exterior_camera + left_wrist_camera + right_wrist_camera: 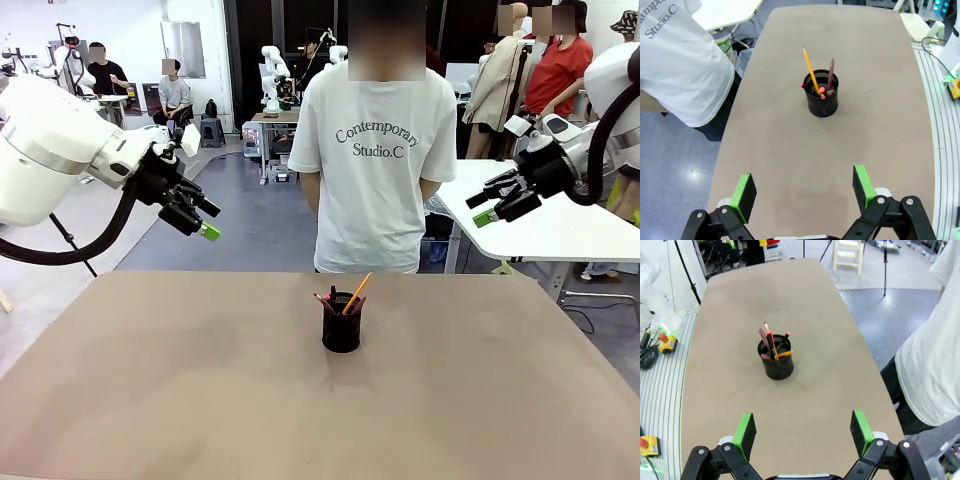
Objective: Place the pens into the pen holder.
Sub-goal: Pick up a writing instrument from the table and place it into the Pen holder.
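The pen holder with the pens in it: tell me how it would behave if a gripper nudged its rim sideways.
The pen holder is a narrow upright mesh cup, so it probably weighs little and would slide or tip easily. The orange-yellow pencil sticks out well above the rim, leaning, which likely raises the tipping risk. The table looks smooth, so sliding seems plausible.

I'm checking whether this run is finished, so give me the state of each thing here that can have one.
pen holder: upright on the table, holding the pens.
orange-yellow pencil: standing in the holder, leaning.
reddish-brown pen: standing in the holder.
black pen with red tip: standing in the holder.
left gripper: open, empty, raised off the table.
right gripper: open, empty, raised off the table.
person: standing at the far side, hands behind back.
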Tool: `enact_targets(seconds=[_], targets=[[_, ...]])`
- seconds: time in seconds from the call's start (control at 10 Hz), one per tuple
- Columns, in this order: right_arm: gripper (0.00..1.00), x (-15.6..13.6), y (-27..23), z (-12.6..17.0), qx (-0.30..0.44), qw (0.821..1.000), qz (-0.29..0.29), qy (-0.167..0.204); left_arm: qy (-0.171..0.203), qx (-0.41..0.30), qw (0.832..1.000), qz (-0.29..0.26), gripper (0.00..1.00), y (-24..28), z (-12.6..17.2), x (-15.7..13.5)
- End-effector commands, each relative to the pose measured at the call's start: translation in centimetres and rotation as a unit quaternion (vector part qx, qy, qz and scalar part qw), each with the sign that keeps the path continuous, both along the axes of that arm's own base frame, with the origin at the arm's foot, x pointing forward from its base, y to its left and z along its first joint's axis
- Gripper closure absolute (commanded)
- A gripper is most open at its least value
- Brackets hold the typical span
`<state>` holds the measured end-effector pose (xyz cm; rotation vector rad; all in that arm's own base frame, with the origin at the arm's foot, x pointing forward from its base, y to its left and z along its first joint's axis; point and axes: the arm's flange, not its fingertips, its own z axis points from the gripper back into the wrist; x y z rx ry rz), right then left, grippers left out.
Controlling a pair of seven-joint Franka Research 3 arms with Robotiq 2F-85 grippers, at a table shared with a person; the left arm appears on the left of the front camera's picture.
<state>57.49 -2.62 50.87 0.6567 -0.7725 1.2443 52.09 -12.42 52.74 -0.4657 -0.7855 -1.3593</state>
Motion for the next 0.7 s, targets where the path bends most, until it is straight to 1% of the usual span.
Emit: enact_targets(seconds=[0.0,0.6], targets=[[0.00,-0.13,0.28,0.23,-0.006,1.000,-0.007,0.001,0.000,-0.001,1.000,0.000,0.00,0.12,0.11,0.02],[0.00,-0.13,0.28,0.23,-0.006,1.000,-0.007,0.001,0.000,-0.001,1.000,0.000,0.00,0.12,0.11,0.02]])
